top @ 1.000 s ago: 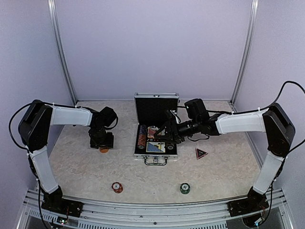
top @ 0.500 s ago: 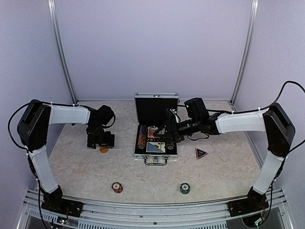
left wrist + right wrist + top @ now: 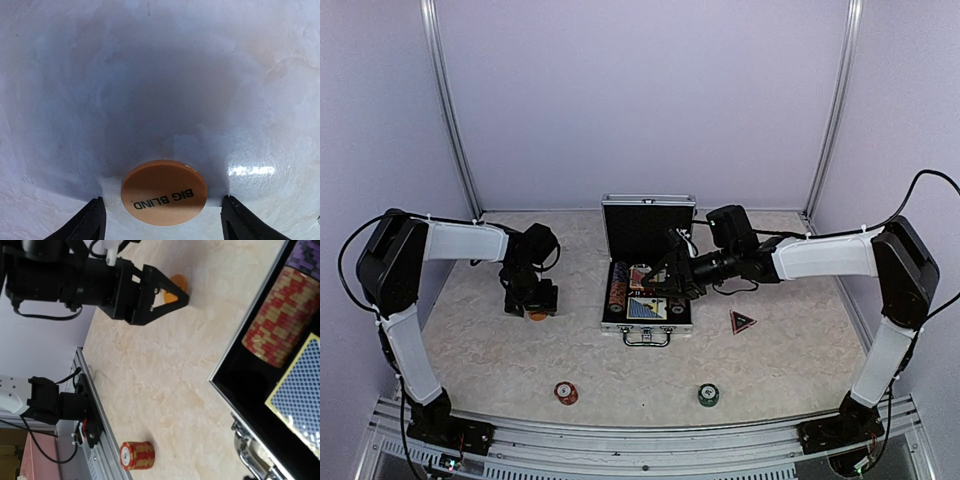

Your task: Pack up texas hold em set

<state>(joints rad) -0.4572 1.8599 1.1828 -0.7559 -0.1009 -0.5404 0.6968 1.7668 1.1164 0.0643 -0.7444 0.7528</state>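
The silver case point(image 3: 648, 232) stands open mid-table, holding chip stacks point(image 3: 616, 290), a red deck point(image 3: 639, 277) and a blue deck point(image 3: 647, 308). My right gripper point(image 3: 660, 283) hovers over the case's contents; its own fingers do not show in the right wrist view. At the left my left gripper point(image 3: 162, 198) is open and low over the table. An orange "BIG BLIND" disc point(image 3: 164, 198) lies flat between its fingertips point(image 3: 95, 220), with a gap on each side. The red-black triangle marker point(image 3: 742, 321) lies right of the case.
A red chip stack point(image 3: 566, 392) and a green chip stack point(image 3: 708, 395) stand near the front edge. The right wrist view shows the case's silver rim point(image 3: 229, 347), its handle point(image 3: 250, 450), the red stack point(image 3: 136, 455) and my left gripper point(image 3: 165, 292).
My left gripper has shifted slightly over the orange disc. The right arm has not moved.
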